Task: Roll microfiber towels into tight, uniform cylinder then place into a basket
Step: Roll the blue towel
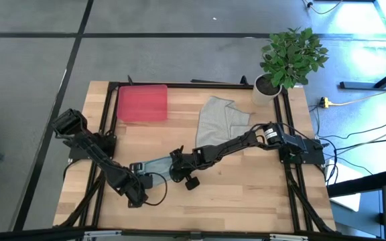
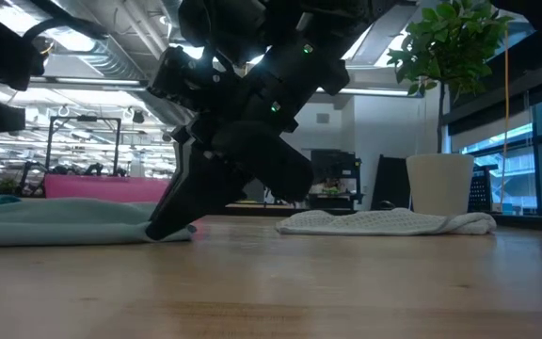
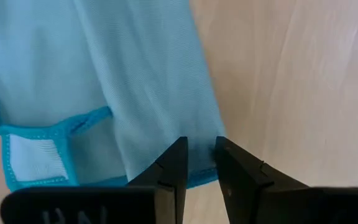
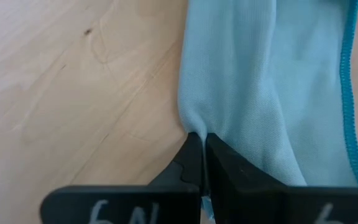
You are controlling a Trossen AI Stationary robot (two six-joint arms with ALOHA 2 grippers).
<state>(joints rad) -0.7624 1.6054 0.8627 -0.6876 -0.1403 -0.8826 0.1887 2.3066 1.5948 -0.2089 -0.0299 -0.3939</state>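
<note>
On the wooden table (image 1: 246, 194), 2 dark arms converge near the centre. Left arm reaches in from the left edge, right arm from the right edge across the table's middle. At the far left corner lies the red basket (image 1: 141, 104), holding nothing visible. Just right of it, apart from the basket, lies the grey towel (image 1: 221, 119), crumpled and flat; the low view shows it as a low heap (image 2: 384, 222). Near the far right corner stands a white pot with a green plant (image 1: 288, 60). Between the 2 grippers lies the pale blue towel (image 1: 156, 165), folded into a narrow strip on the wood. Left gripper (image 3: 199, 163) is part open over 1 end of the strip near its darker stitched hem, fingers nearly together with cloth below them. Right gripper (image 4: 201, 163) clamps the opposite end, fingers pressed together on a gathered fold of the blue cloth.
</note>
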